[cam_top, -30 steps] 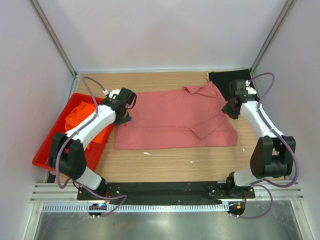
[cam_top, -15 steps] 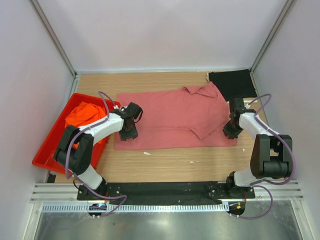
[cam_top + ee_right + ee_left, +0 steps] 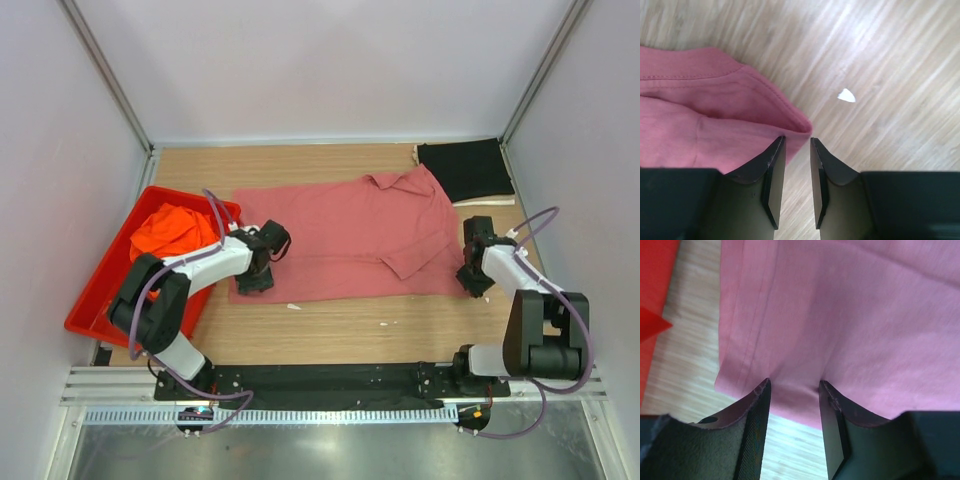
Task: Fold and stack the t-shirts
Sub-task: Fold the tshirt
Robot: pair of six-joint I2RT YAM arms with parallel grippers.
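Observation:
The rose-red t-shirt (image 3: 350, 235) lies spread flat across the middle of the table, partly folded. My left gripper (image 3: 252, 280) is at its near left corner. In the left wrist view the gripper (image 3: 792, 385) is open, with the shirt's hem (image 3: 840, 315) between the fingertips. My right gripper (image 3: 473, 285) is at the near right corner. In the right wrist view the gripper (image 3: 796, 140) stands narrowly open, with the shirt's corner (image 3: 700, 110) at its tips. The orange t-shirt (image 3: 170, 228) is bunched in the tray. The black t-shirt (image 3: 465, 170) lies folded at the back right.
The red plastic tray (image 3: 95, 300) stands at the left, close to the left arm; its edge shows in the left wrist view (image 3: 655, 290). Small white scraps (image 3: 293, 306) lie on the wood near the shirt's front edge, one beside the right gripper (image 3: 846, 95).
Both grippers have moved toward me along the shirt's sides and come down at its near corners. The shirt, tray and black shirt have not moved.

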